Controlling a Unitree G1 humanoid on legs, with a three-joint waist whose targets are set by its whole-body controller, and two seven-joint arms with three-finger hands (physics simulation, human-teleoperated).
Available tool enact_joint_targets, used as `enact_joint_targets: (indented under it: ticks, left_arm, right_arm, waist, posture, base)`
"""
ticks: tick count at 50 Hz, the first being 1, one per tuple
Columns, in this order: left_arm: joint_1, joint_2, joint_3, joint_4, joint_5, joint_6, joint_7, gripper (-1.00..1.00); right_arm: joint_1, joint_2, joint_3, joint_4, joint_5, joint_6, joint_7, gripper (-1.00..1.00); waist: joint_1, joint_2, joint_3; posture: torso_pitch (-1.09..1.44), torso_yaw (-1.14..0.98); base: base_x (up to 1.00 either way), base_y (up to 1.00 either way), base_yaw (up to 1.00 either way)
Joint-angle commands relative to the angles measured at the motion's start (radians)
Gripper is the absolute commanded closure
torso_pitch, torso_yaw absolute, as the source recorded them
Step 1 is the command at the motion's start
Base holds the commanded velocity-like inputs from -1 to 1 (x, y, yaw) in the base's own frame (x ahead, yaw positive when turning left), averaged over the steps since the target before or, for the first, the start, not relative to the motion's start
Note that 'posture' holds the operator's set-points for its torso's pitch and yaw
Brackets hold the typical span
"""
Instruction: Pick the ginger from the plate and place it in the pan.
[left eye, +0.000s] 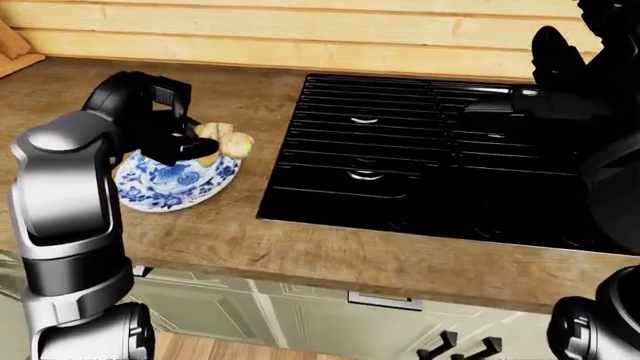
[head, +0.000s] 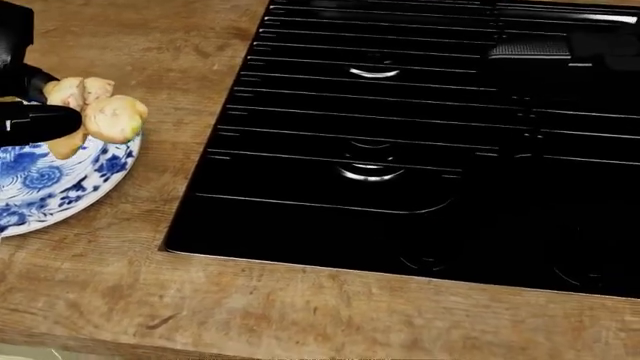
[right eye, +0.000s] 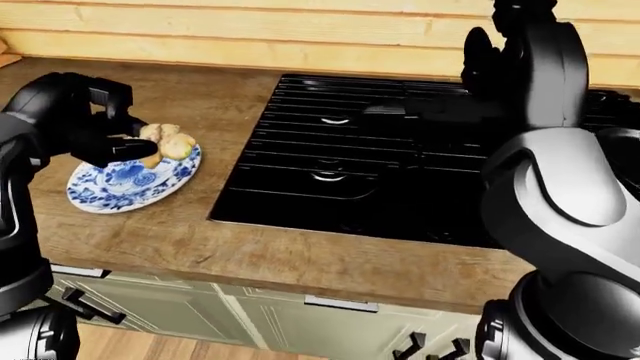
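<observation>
Ginger (head: 100, 109) sits pinched in the left hand (left eye: 170, 135), fingers (head: 40, 120) closed around the knobbly root, lifted just above the blue-and-white plate (left eye: 170, 184) on the wooden worktop (head: 150, 300). To the plate's right lies the black stove (head: 420, 150), and the pan's handle (head: 530, 50) shows at its far right; the pan body blends into the dark. Right hand (right eye: 505, 56) hovers over the stove, whether open or closed I cannot tell. Risk, as I judge it: the lumpy root twisting out mid-carry, or clipping the pan rim. No brands or writing readable anywhere.
</observation>
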Motion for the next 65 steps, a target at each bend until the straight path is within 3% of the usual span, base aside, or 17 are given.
enact_joint_targets:
  ticks: [1,4,10,20,24,25,30,33,34,38,44,48,51,58,61,64,65]
  left_arm:
    - [-0.034,0.02,0.02,-0.04,0.009,-0.014,0.01,1.0]
    - [-0.039,0.02,0.02,-0.038,0.007,-0.011,0.01,1.0]
    - [-0.04,0.018,0.02,-0.024,0.006,-0.026,0.015,1.0]
    - [-0.037,0.014,0.018,-0.029,0.005,-0.023,0.017,1.0]
    - [-0.033,0.015,0.021,-0.032,0.003,-0.025,0.017,1.0]
    - [-0.032,0.016,0.022,-0.034,0.002,-0.023,0.017,1.0]
    - [-0.031,0.013,0.021,-0.03,0.0,-0.028,0.022,1.0]
    - [-0.032,0.015,0.021,-0.037,0.001,-0.02,0.021,1.0]
    - [-0.03,0.014,0.022,-0.034,0.001,-0.024,0.022,1.0]
    - [-0.028,0.018,0.023,-0.043,0.0,-0.015,0.021,1.0]
    - [-0.031,0.02,0.023,-0.035,0.002,-0.02,0.021,1.0]
    - [-0.03,0.021,0.026,-0.034,-0.001,-0.021,0.02,1.0]
    - [-0.033,0.023,0.025,-0.036,-0.002,-0.017,0.018,1.0]
    - [-0.033,0.022,0.023,-0.044,-0.002,-0.009,0.019,1.0]
    - [-0.034,0.023,0.025,-0.042,-0.003,-0.01,0.019,1.0]
    - [-0.034,0.017,0.023,-0.03,-0.005,-0.022,0.026,1.0]
    - [-0.034,0.015,0.022,-0.029,-0.005,-0.024,0.027,1.0]
  right_arm:
    - [-0.022,-0.008,-0.009,-0.007,0.003,-0.03,-0.003,-1.0]
    - [-0.026,-0.011,-0.011,-0.004,0.017,-0.03,-0.016,-1.0]
    - [-0.022,-0.021,-0.009,0.001,0.019,-0.044,-0.014,-1.0]
    - [-0.018,-0.029,-0.005,0.003,0.022,-0.05,-0.01,-1.0]
    - [-0.019,-0.029,-0.001,0.003,0.016,-0.048,-0.012,-1.0]
    - [-0.02,-0.027,-0.001,0.001,0.018,-0.046,-0.013,-1.0]
    - [-0.019,-0.025,-0.006,0.001,0.025,-0.044,-0.011,-1.0]
    - [-0.018,-0.026,-0.006,0.0,0.031,-0.042,-0.015,-1.0]
    - [-0.017,-0.027,-0.007,0.0,0.031,-0.042,-0.015,-1.0]
    - [-0.016,-0.029,-0.007,0.001,0.034,-0.043,-0.016,-1.0]
    - [-0.013,-0.033,-0.007,0.003,0.031,-0.044,-0.014,-1.0]
    - [-0.015,-0.034,-0.008,0.004,0.035,-0.041,-0.017,-1.0]
    - [-0.017,-0.035,-0.01,0.004,0.04,-0.039,-0.02,-1.0]
    - [-0.017,-0.04,-0.01,0.006,0.043,-0.042,-0.022,-1.0]
    - [-0.015,-0.041,-0.006,0.007,0.038,-0.047,-0.018,-1.0]
    - [-0.016,-0.044,-0.013,0.008,0.043,-0.045,-0.02,-1.0]
    - [-0.017,-0.045,-0.014,0.009,0.046,-0.044,-0.021,-1.0]
  waist:
    - [0.005,-0.003,-0.025]
    - [-0.006,0.029,-0.047]
    - [-0.007,0.113,-0.043]
    - [-0.005,0.053,-0.04]
    - [0.026,-0.038,-0.039]
    - [0.023,-0.009,-0.018]
    - [0.018,0.018,-0.022]
    - [0.011,0.021,-0.046]
    - [0.007,0.021,-0.025]
    - [0.007,0.02,-0.05]
    - [0.012,0.015,-0.031]
    - [0.011,0.02,-0.053]
    - [0.004,0.033,-0.031]
    - [-0.001,0.042,-0.048]
    - [0.0,0.028,-0.053]
    - [0.011,-0.034,-0.049]
    - [0.006,-0.006,-0.045]
  posture:
    - [0.0,0.0]
    - [0.0,0.0]
    - [0.0,0.0]
    - [0.0,0.0]
    - [0.0,0.0]
    - [0.0,0.0]
    - [0.0,0.0]
    - [0.0,0.0]
    - [0.0,0.0]
    - [0.0,0.0]
    - [0.0,0.0]
    - [0.0,0.0]
    - [0.0,0.0]
    - [0.0,0.0]
    - [0.0,0.0]
    - [0.0,0.0]
    - [0.0,0.0]
  base:
    - [0.0,0.0,0.0]
    - [0.0,0.0,-0.35]
    - [0.0,0.0,-0.63]
    - [0.0,0.0,-0.52]
    - [0.0,0.0,-0.04]
    - [0.0,0.0,0.0]
    - [0.0,0.0,0.0]
    - [0.0,-0.03,0.0]
    - [0.0,-0.05,0.0]
    - [0.0,-0.05,0.0]
    - [0.0,-0.05,0.0]
    - [0.0,-0.05,0.0]
    - [0.0,-0.05,0.0]
    - [0.0,-0.11,0.0]
    - [0.0,-0.14,0.0]
    - [0.0,-0.15,0.0]
    - [0.0,-0.14,0.0]
